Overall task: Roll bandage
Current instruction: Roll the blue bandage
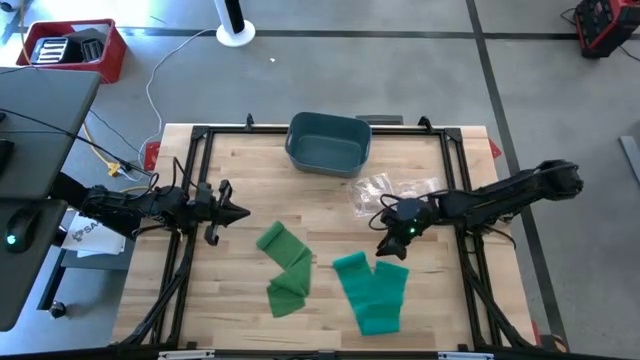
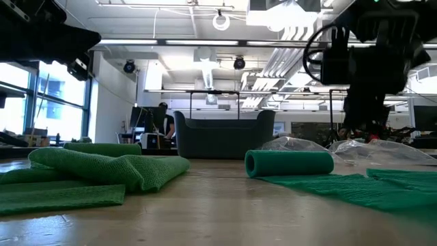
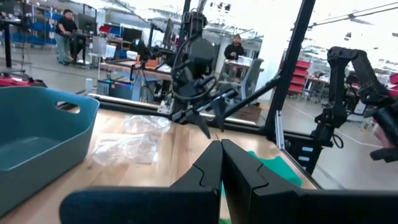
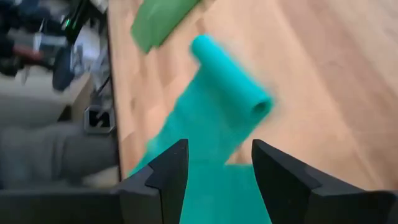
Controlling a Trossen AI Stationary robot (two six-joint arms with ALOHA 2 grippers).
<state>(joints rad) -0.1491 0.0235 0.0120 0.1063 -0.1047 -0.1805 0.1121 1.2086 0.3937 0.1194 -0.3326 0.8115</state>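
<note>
A teal bandage lies on the table's near right. One end is rolled into a short tube, and the rest is a loose flat strip. A green bandage lies crumpled to its left. My right gripper hangs open just above the teal bandage's far side. It slants down, and the tube lies ahead of its fingers. My left gripper is shut and level at the table's left, clear of both bandages.
A blue-grey bin stands at the table's far middle. Clear plastic wrappers lie between it and my right arm. A dark metal frame runs around the table top. People sit in the room beyond.
</note>
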